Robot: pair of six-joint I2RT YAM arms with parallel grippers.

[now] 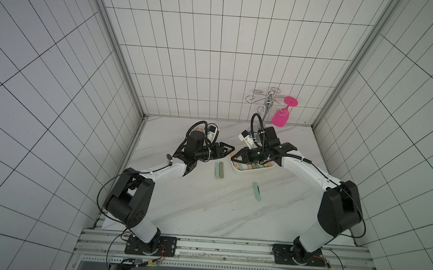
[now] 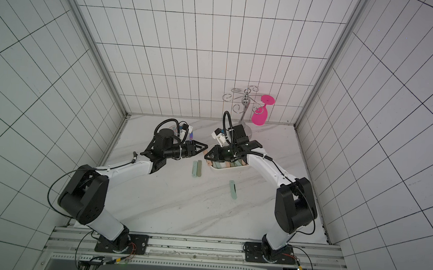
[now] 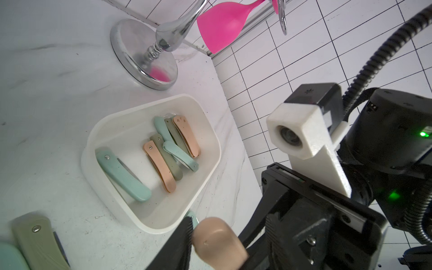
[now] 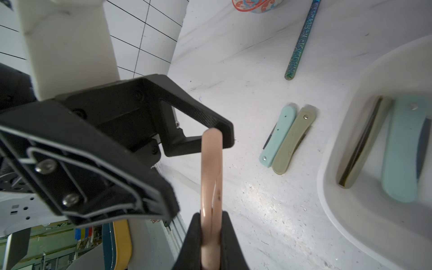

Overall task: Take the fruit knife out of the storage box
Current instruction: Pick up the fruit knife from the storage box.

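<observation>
The white storage box (image 1: pixel 244 172) (image 2: pixel 223 169) (image 3: pixel 93 131) (image 4: pixel 327 163) sits right of the table's middle, under the right arm. Several folded fruit knives (image 3: pixel 124 175) in mint, olive and peach lie in it. My right gripper (image 1: pixel 234 159) (image 4: pixel 211 216) is shut on one end of a peach fruit knife (image 4: pixel 211 168) (image 3: pixel 217 240), held in the air left of the box. My left gripper (image 1: pixel 230 151) (image 3: pixel 229 224) is open around the knife's other end. One of its fingers (image 4: pixel 217 126) touches the knife, and a gap shows at the opposite finger.
A mint and an olive knife (image 1: pixel 219 170) (image 2: pixel 197 168) lie side by side left of the box, another mint one (image 1: pixel 256 191) in front of it. A chrome rack (image 1: pixel 266 102) with a pink goblet (image 1: pixel 280 116) stands behind. A patterned bowl (image 4: pixel 254 5) and stick (image 4: pixel 301 39) lie back left.
</observation>
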